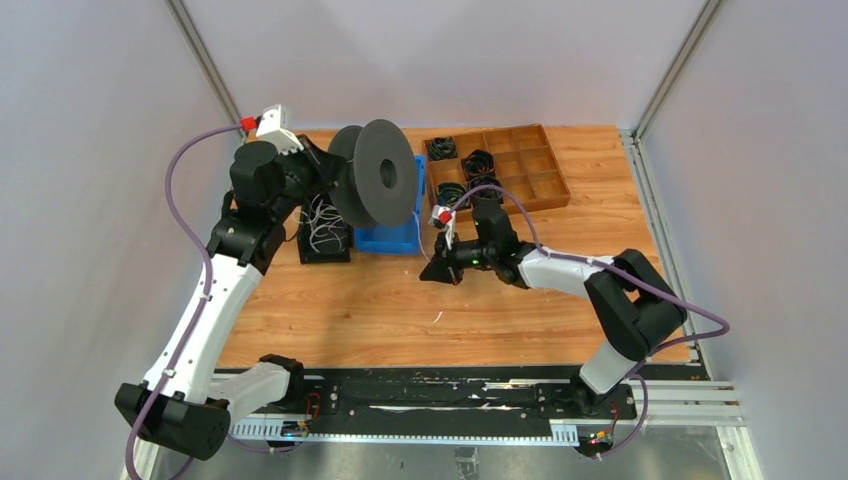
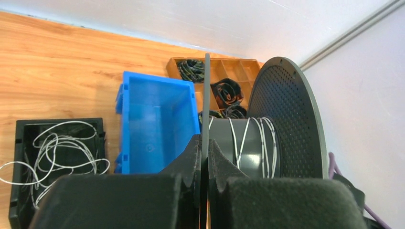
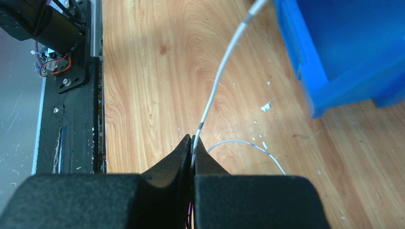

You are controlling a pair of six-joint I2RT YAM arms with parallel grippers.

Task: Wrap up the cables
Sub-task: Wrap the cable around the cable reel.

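A thin whitish-grey cable [image 3: 218,83] runs down from the upper right into my right gripper [image 3: 192,139], which is shut on it just above the table; a short tail [image 3: 248,145] curves out to the right. In the top view this gripper [image 1: 432,272] hovers in front of the blue bin. My left gripper [image 2: 204,140] is shut on the thin near flange [image 2: 207,95] of a dark grey spool [image 1: 385,172], held up above the bin. A few turns of cable [image 2: 248,143] lie on the spool's hub. More loose cable loops [image 2: 57,148] fill a black box [image 1: 325,228].
A blue bin [image 1: 392,238] stands under the spool, beside the black box. Behind to the right is a wooden divided tray [image 1: 520,165] with small black cable coils [image 1: 478,162]. White scraps [image 3: 265,107] dot the wooden table. A black rail [image 1: 430,395] runs along the near edge.
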